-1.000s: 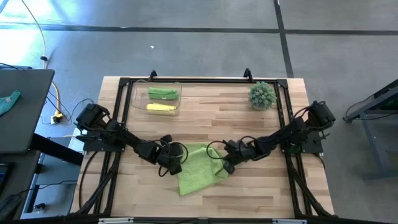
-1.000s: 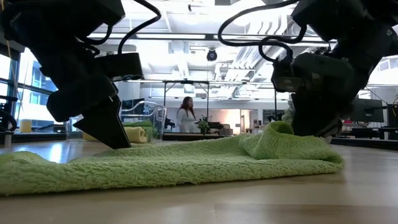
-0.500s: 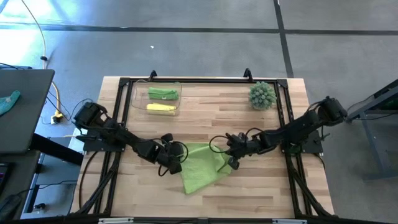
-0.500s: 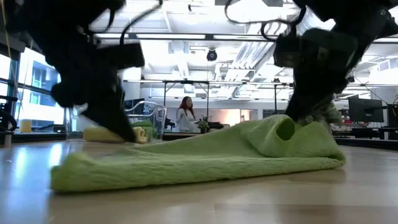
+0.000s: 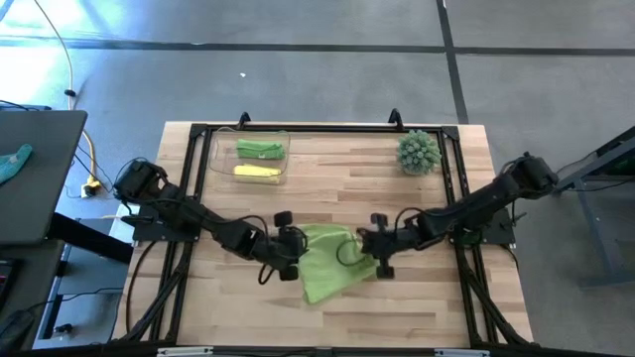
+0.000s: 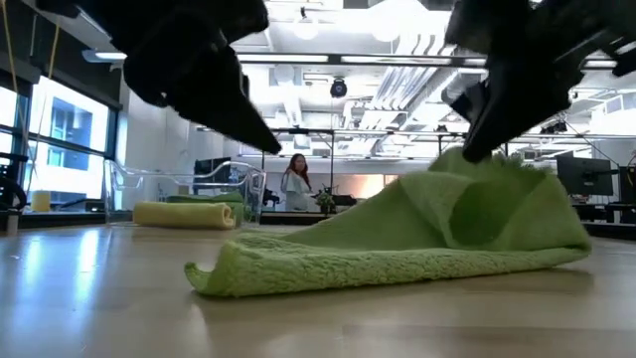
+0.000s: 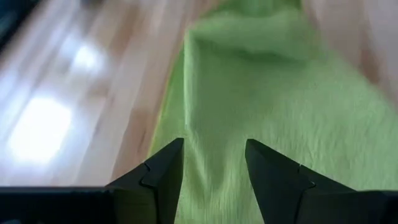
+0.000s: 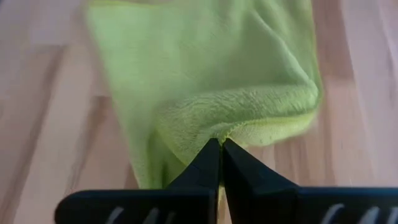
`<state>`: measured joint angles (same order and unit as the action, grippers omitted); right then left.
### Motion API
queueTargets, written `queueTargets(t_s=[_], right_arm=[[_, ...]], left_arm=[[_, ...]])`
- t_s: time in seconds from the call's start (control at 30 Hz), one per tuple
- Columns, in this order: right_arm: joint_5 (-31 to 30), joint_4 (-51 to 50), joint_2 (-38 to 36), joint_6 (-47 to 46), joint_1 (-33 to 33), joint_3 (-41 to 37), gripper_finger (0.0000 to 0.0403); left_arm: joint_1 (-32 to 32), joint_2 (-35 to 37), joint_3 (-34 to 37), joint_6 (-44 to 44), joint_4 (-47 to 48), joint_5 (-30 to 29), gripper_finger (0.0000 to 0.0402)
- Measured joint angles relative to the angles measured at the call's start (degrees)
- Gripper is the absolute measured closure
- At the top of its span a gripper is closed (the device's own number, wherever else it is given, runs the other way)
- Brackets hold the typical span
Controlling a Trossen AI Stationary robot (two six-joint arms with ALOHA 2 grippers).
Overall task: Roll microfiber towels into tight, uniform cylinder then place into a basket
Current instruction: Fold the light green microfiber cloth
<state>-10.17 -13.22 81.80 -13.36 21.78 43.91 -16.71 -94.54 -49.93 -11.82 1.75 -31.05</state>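
A light green towel (image 5: pixel 332 263) lies partly folded on the wooden table between my two grippers. My right gripper (image 5: pixel 378 260) is shut on the towel's right end. My left gripper (image 5: pixel 290 258) is open at the towel's left end. In the left wrist view its fingers (image 7: pixel 168 168) hover over the green cloth, and in the low view it (image 6: pixel 248 124) is raised clear of it. The clear basket (image 5: pixel 220 157) stands at the far left. It holds a green roll (image 5: pixel 260 149) and a pale yellow roll (image 5: pixel 256 173). My right gripper pinches a bunched fold at the towel's right end (image 8: pixel 214 124) between its two shut fingers, with more than one layer there. The fingers slant down from the table's right. That end is lifted (image 6: pixel 467 174); the rest slopes down, and the left end (image 6: pixel 214 276) lies on the table.
A spiky round green plant (image 5: pixel 419 152) stands at the far right. A black frame (image 5: pixel 298 130) runs along the table's edges. A person (image 6: pixel 295 187) stands far back in the room. Bare wood (image 5: pixel 337 188) lies between the basket, the plant and the towel.
My right gripper has risen with the towel's right end. The whole towel has slid right, and its right end has lifted off the table. My left gripper has come up off the towel and followed it to the right.
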Motion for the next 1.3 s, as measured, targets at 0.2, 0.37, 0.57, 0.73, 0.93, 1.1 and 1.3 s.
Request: queueTargets(t_s=[0.2, 0.37, 0.57, 0.73, 0.93, 1.1, 1.3], right_arm=[[-3.3, 2.6, 0.0, 15.5, 3.2, 4.3, 0.0402], [-5.9, 2.6, 0.0, 24.4, 4.9, 10.0, 0.0402], [-5.9, 0.0, 0.0, 28.9, 5.3, 14.5, 0.0402], [-5.8, 0.0, 0.1, 31.9, 5.0, 15.3, 0.0402], [-4.3, 2.9, 0.1, 36.8, 4.8, 15.3, 0.0402], [-1.3, 6.2, 0.1, 39.3, 4.8, 15.3, 0.0402], [-1.3, 5.9, 0.1, 39.0, 3.4, 15.3, 0.0402]], left_arm=[[2.5, -0.9, -0.1, 8.6, -15.8, 2.9, 0.0238], [4.8, -1.8, -0.1, 12.7, -23.3, 13.4, 0.0238], [6.4, -2.2, -0.2, 14.2, -26.0, 19.1, 0.0238], [7.6, -2.2, -0.2, 15.1, -25.7, 20.6, 0.0238], [9.3, -2.2, -0.2, 15.1, -25.8, 23.0, 0.0238], [10.5, -2.2, -0.2, 15.1, -28.8, 25.3, 0.0238], [10.5, -2.2, -0.2, 15.4, -28.5, 42.9, 0.024]])
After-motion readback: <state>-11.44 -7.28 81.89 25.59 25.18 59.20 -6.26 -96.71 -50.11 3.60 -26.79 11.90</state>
